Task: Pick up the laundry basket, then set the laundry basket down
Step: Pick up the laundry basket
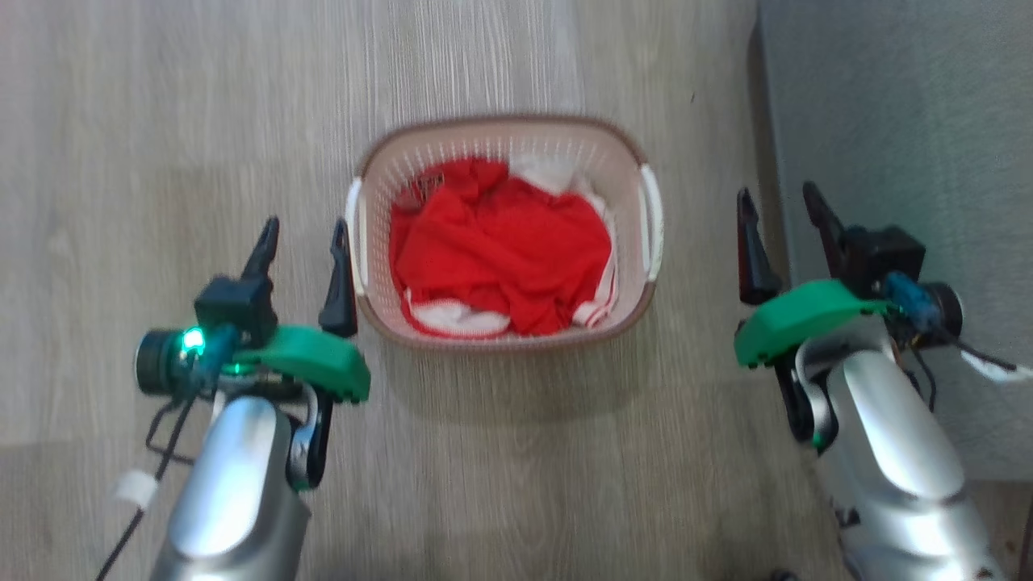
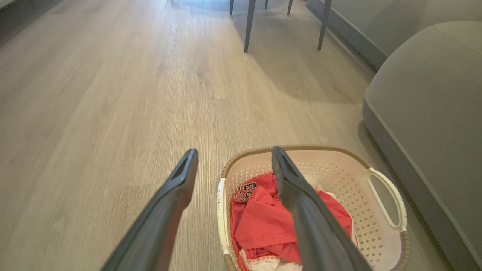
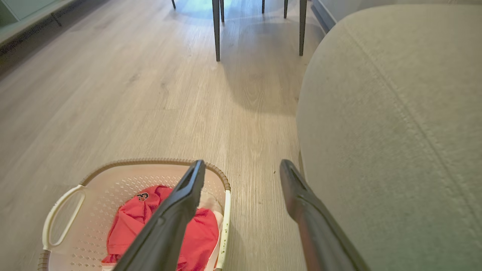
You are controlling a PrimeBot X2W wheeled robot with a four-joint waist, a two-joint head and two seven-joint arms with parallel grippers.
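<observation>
- Two grippers flank the laundry basket (image 1: pixel 500 123), which sits on the wood floor (image 1: pixel 161 121) between them, close to a grey upholstered seat (image 1: pixel 904 97) on your right. That spacing suits a two-handed lift by the side handles.
- Your left gripper (image 1: pixel 305 232) is spread wide and holds nothing. Its inner finger lies just beside the basket's left handle (image 1: pixel 353 234), and in the left wrist view that finger crosses over the basket's far rim. I judge it is lined up to straddle that handle.
- Your right gripper (image 1: pixel 776 198) is likewise parted and empty, but it stands apart from the right handle (image 1: pixel 652 222), with its outer finger over the seat's edge. It will likely need to come inward before closing.
- A red garment (image 1: pixel 500 242) with white trim lies crumpled in the bottom, below the rim, so both handles are free to grasp.
- The pick-up looks not yet begun: the basket appears to rest flat on the floor, untouched.
- Watch two things: a light plastic basket may slide or tip if one side closes first, and the seat leaves you little room on the right.
</observation>
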